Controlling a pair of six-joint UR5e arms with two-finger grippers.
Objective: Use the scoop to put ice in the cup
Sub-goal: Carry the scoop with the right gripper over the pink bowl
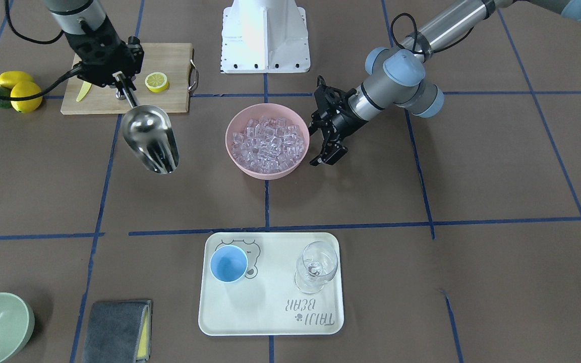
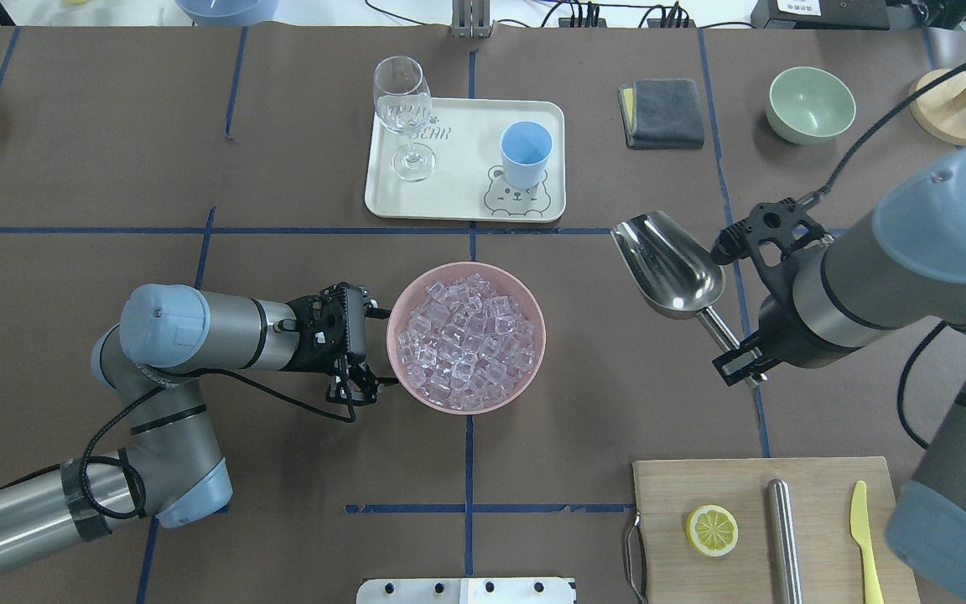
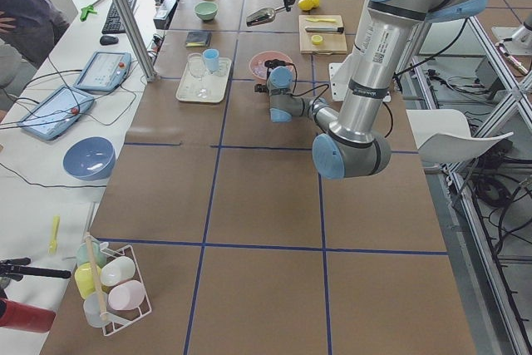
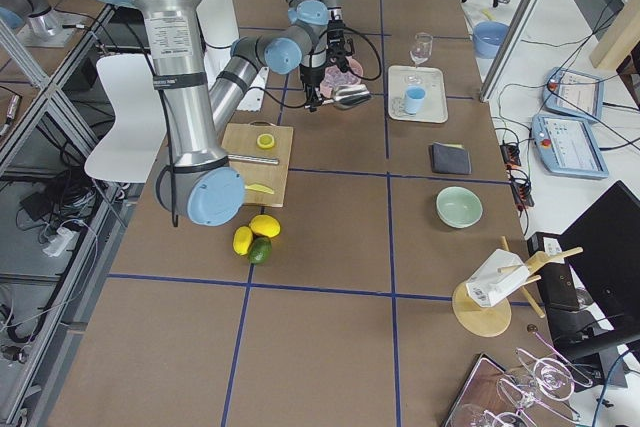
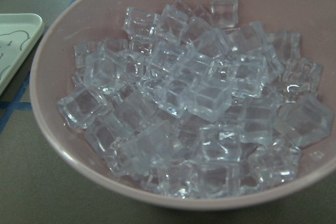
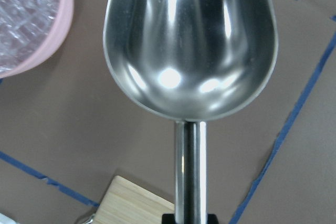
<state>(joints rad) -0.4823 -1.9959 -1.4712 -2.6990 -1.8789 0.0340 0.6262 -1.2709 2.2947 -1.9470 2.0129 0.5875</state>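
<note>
The ice [image 2: 466, 335] fills a pink bowl [image 2: 466, 408] at the table's middle; it also fills the left wrist view [image 5: 189, 98]. My left gripper [image 2: 370, 352] is open and empty, right beside the bowl's left rim. My right gripper [image 2: 739, 356] is shut on the thin handle of the steel scoop [image 2: 667, 264]. The scoop is empty and held above the table, to the right of the bowl; the right wrist view shows its bare trough [image 6: 189, 40]. The light-blue cup [image 2: 525, 153] stands empty on a cream tray [image 2: 458, 197] beyond the bowl.
A clear wine glass [image 2: 403, 109] stands on the tray left of the cup. A wooden board [image 2: 818, 495] at the near right holds a lemon slice [image 2: 711, 530], a steel cylinder [image 2: 783, 537] and a yellow knife [image 2: 864, 537]. A grey cloth [image 2: 663, 113] and a green bowl [image 2: 810, 105] lie far right.
</note>
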